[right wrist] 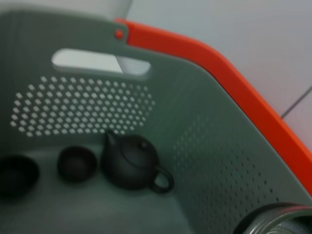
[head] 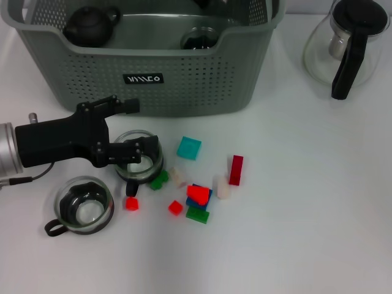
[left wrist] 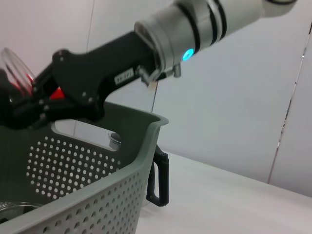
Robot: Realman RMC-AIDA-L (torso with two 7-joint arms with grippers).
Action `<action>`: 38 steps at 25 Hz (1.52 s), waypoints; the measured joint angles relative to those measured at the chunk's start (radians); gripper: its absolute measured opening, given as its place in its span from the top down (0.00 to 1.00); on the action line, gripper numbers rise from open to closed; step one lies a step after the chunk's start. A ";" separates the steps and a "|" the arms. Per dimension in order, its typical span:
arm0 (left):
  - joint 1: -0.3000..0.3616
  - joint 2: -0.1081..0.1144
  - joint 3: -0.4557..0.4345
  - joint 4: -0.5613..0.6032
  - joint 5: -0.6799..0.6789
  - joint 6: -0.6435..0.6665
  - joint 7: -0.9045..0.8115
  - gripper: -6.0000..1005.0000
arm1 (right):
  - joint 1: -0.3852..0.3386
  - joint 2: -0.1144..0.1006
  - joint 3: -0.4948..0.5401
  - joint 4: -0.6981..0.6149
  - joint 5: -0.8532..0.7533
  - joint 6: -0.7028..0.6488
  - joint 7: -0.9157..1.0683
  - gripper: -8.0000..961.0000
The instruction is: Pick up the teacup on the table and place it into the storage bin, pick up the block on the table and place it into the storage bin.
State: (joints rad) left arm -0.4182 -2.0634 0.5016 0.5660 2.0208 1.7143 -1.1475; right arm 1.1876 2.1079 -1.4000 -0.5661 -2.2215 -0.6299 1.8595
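Observation:
Two glass teacups stand left of centre, one (head: 139,160) nearer the storage bin (head: 184,92) and one (head: 83,206) nearer me. My left gripper (head: 138,127) comes in from the left and is open. Its lower finger lies over the rim of the nearer-bin teacup and its upper finger is close to the bin's front wall. Several blocks lie scattered right of the cups: a cyan one (head: 188,147), a tall red one (head: 236,169) and a red one on blue (head: 198,195). My right arm is outside the head view. In the left wrist view a white arm with a black gripper (left wrist: 22,109) reaches over the bin (left wrist: 97,195).
A glass carafe with a black handle (head: 346,46) stands at the back right. Inside the bin (right wrist: 204,146) sit a dark teapot (right wrist: 131,163), dark small cups (right wrist: 76,164) and a glass cup (head: 199,38).

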 joint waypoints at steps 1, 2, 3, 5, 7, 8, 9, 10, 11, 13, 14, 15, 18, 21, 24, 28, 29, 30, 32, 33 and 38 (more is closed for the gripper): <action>0.000 -0.001 0.000 0.000 0.000 -0.002 0.000 0.07 | 0.001 0.001 -0.014 0.014 0.000 0.019 -0.001 0.93; -0.001 -0.001 0.000 0.000 0.000 -0.004 0.000 0.07 | 0.001 0.001 -0.033 0.029 0.000 0.042 -0.001 0.93; -0.001 -0.002 0.000 0.000 -0.001 -0.006 0.000 0.07 | 0.001 0.001 -0.033 0.029 0.000 0.042 -0.001 0.93; -0.001 -0.002 0.000 0.000 -0.001 -0.007 0.000 0.07 | -0.002 0.001 -0.046 0.034 0.000 0.050 0.000 0.93; -0.001 -0.003 0.000 0.000 -0.001 -0.007 0.000 0.07 | -0.005 0.002 -0.055 0.034 0.000 0.054 0.004 0.93; -0.001 -0.003 0.000 0.000 -0.001 -0.007 -0.003 0.07 | -0.007 0.002 -0.058 0.035 0.000 0.056 0.006 0.93; -0.001 -0.003 0.000 0.000 -0.002 -0.008 -0.007 0.07 | -0.009 0.002 -0.060 0.035 0.000 0.056 0.007 0.93; -0.001 -0.003 0.000 0.000 -0.002 -0.008 -0.007 0.07 | -0.009 0.002 -0.060 0.037 0.000 0.056 0.007 0.93; -0.001 -0.003 0.000 0.000 -0.002 -0.008 -0.008 0.07 | -0.010 0.002 -0.060 0.040 0.000 0.056 0.008 0.93; -0.001 -0.003 0.000 0.000 -0.002 -0.009 -0.008 0.07 | -0.010 0.002 -0.061 0.047 0.000 0.056 0.008 0.93; -0.001 -0.003 0.000 0.000 -0.002 -0.009 -0.008 0.07 | -0.010 0.002 -0.062 0.049 0.000 0.057 0.008 0.93; -0.002 -0.003 0.000 0.000 -0.002 -0.009 -0.009 0.07 | -0.011 0.001 -0.062 0.049 0.000 0.057 0.008 0.93; -0.002 -0.003 0.000 0.000 -0.002 -0.009 -0.009 0.07 | -0.012 0.001 -0.062 0.050 0.000 0.057 0.008 0.93; -0.002 -0.003 0.000 0.000 -0.002 -0.009 -0.009 0.07 | -0.012 0.001 -0.062 0.051 0.000 0.056 0.011 0.93; -0.002 -0.003 0.000 0.000 -0.002 -0.009 -0.010 0.07 | -0.012 0.001 -0.062 0.051 0.000 0.054 0.012 0.93; -0.002 -0.003 0.000 0.000 -0.002 -0.009 -0.011 0.07 | -0.019 0.000 -0.062 0.043 0.000 0.052 0.012 0.93; -0.002 -0.003 0.000 0.000 -0.002 -0.009 -0.011 0.07 | -0.020 0.001 -0.062 0.039 0.000 0.052 0.012 0.93; -0.002 -0.003 0.000 0.000 -0.002 -0.009 -0.011 0.07 | -0.022 0.001 -0.061 0.037 0.000 0.052 0.012 0.93; -0.002 -0.003 0.000 0.000 -0.002 -0.009 -0.011 0.07 | -0.022 0.001 -0.059 0.035 0.000 0.052 0.014 0.93; -0.002 -0.003 0.000 0.000 -0.003 -0.009 -0.012 0.07 | -0.022 0.001 -0.058 0.035 0.000 0.052 0.018 0.92; -0.001 -0.003 0.000 0.000 -0.009 -0.009 -0.015 0.07 | -0.024 -0.004 -0.056 0.027 -0.006 0.056 0.049 0.83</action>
State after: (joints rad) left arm -0.4194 -2.0663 0.5016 0.5659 2.0121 1.7058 -1.1625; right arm 1.1639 2.1041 -1.4557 -0.5392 -2.2275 -0.5736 1.9083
